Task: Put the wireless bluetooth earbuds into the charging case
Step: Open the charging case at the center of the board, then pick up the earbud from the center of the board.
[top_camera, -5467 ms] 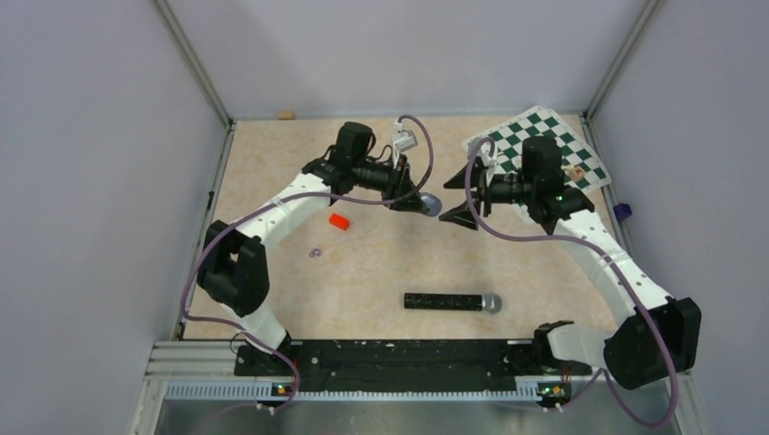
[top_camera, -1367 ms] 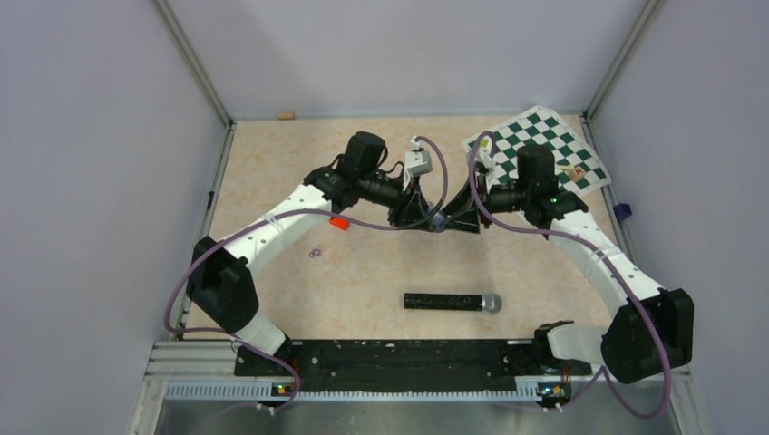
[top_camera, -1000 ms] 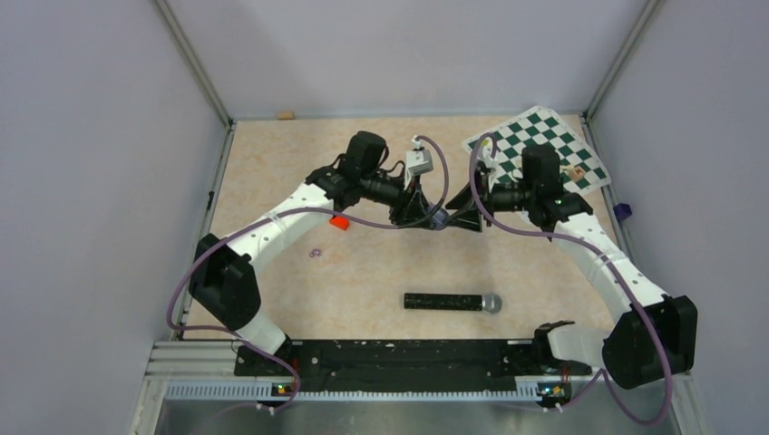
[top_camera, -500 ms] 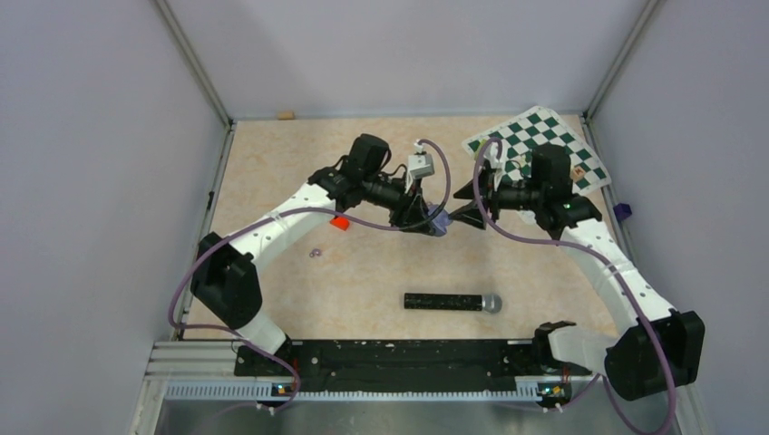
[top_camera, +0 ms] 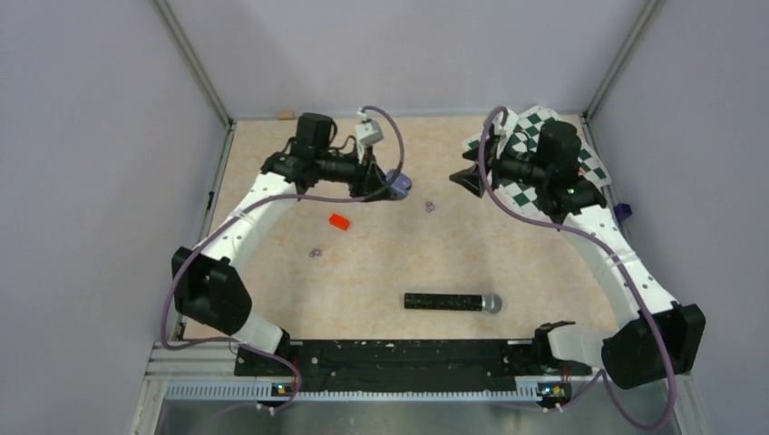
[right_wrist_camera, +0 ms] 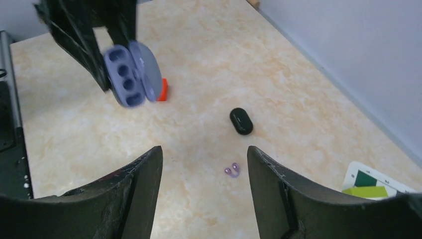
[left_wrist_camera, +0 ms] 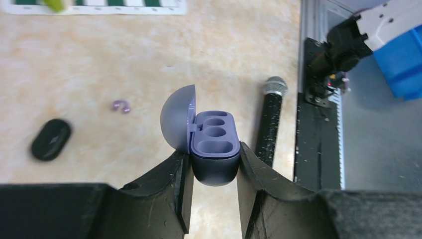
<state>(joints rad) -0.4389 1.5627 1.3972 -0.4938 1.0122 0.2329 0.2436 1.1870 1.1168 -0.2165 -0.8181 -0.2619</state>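
Note:
My left gripper (top_camera: pixel 392 186) is shut on a grey-blue hinged charging case (left_wrist_camera: pixel 215 149) and holds it above the table. The case's round lid is open and its purple wells are empty. The case also shows in the right wrist view (right_wrist_camera: pixel 132 74). My right gripper (right_wrist_camera: pixel 204 189) is open and empty, to the right of the case and apart from it (top_camera: pixel 470 178). A pale purple U-shaped piece (right_wrist_camera: pixel 232 171) lies on the table below it. A second one (top_camera: pixel 315 252) lies left of centre. A glossy black oval pod (right_wrist_camera: pixel 241 121) lies closed on the table. No black buds show.
A red block (top_camera: pixel 339 220) lies below the left arm. A long black microphone (top_camera: pixel 452 302) lies near the front edge. A green checkerboard sheet (top_camera: pixel 544 145) sits at the back right under the right arm. Walls close in the table on three sides.
My left gripper has carried the case left and back, away from the right gripper. My right gripper has moved toward the back. A purple U-shaped piece now shows where they met.

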